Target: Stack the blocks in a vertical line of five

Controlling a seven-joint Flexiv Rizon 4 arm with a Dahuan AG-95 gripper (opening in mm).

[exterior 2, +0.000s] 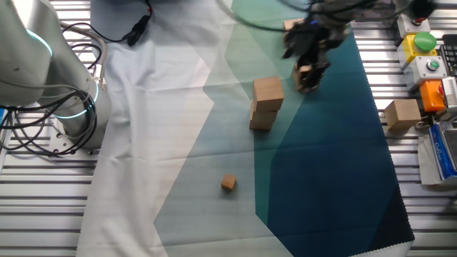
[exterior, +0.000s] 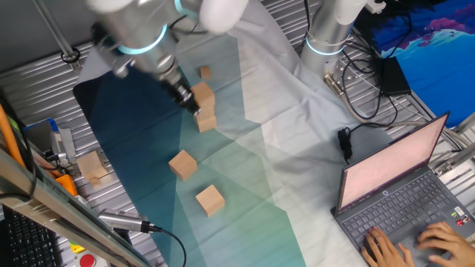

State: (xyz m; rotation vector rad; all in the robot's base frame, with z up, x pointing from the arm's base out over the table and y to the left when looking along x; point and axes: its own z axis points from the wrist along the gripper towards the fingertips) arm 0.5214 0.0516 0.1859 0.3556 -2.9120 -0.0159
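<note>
Two tan blocks stand stacked mid-cloth, the top block (exterior: 202, 96) (exterior 2: 268, 91) on the bottom block (exterior: 206, 121) (exterior 2: 262, 117). Two more blocks (exterior: 182, 164) (exterior: 210, 200) lie apart on the cloth nearer the front. In the other fixed view one of them (exterior 2: 307, 76) shows partly behind the blurred fingers and another (exterior 2: 291, 25) peeks out at the top edge. A fifth block (exterior: 93, 166) (exterior 2: 402, 114) sits off the cloth on the metal table. My gripper (exterior: 190, 104) (exterior 2: 308, 63) hangs just beside the stack's top block, motion-blurred, fingers apart and holding nothing.
A much smaller wooden cube (exterior: 205, 71) (exterior 2: 228, 183) lies on the cloth beyond the stack. A second arm's base (exterior: 326, 33) (exterior 2: 68, 107) stands by the cloth with cables. A laptop (exterior: 401, 189) with a person's hands is at the right. Button boxes (exterior 2: 427, 57) line the table's edge.
</note>
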